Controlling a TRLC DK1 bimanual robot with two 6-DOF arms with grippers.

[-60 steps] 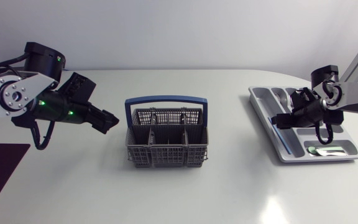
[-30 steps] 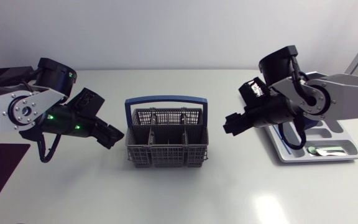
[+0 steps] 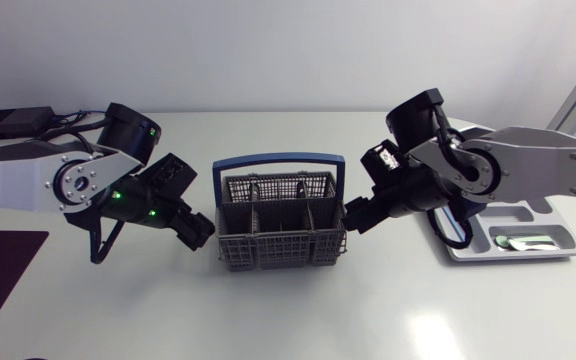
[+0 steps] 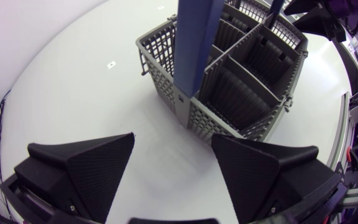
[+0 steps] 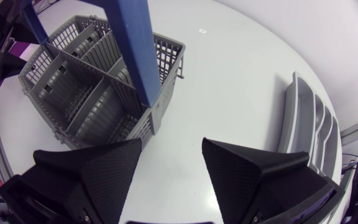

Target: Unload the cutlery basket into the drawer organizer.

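- Both pairs of jaws are spread wide and hold nothing. The left arm [image 3: 78, 185] and right arm [image 3: 488, 170] put them low at opposite ends of the grey slotted plastic cutlery basket [image 3: 280, 235], just beside its end walls. You cannot tell from here whether either touches.
- The basket is light and the counter smooth, so a sideways nudge will probably slide it. Lift clear first, then come down from above.
- Keep off the tall blue arched handle [image 3: 278, 160], which crosses the middle between the two arms.
- The large compartments look bare in both wrist views. The small rear cells are too fine to read, so check them before reaching in.
- The grey divided drawer organizer [image 3: 558, 215] lies well apart behind the right arm, with one shiny piece of cutlery [image 3: 523, 243] in its front slot.
- The glossy white counter [image 3: 288, 310] is open in front, and a flat black box [image 3: 13, 122] sits at its far left.
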